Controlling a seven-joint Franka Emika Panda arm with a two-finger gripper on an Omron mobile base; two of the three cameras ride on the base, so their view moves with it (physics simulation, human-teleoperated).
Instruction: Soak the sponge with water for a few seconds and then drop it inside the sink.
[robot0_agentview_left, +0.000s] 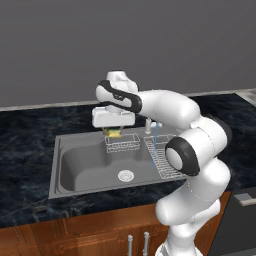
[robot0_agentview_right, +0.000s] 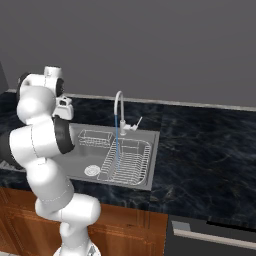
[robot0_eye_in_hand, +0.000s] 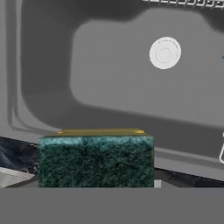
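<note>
Sponge (robot0_agentview_left: 114, 133) is clamped in the tool (robot0_agentview_left: 114, 131), held above the sink's (robot0_agentview_left: 75, 167) far rim, apparently left of the wire basket (robot0_agentview_left: 122, 144). Water (robot0_agentview_left: 154, 145) is seen falling well to the right, onto the dish rack (robot0_agentview_right: 126, 161).

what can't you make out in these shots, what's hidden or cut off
- Sponge: hand view, its lower part is cut off at the bottom of the picture; in the left base view it shows only small below the end effector.
- Fingertips: hidden behind the sponge in the hand view.
- Where the water lands: too small over the dish rack.
- Sink's left end: right base view, behind the arm.
</note>
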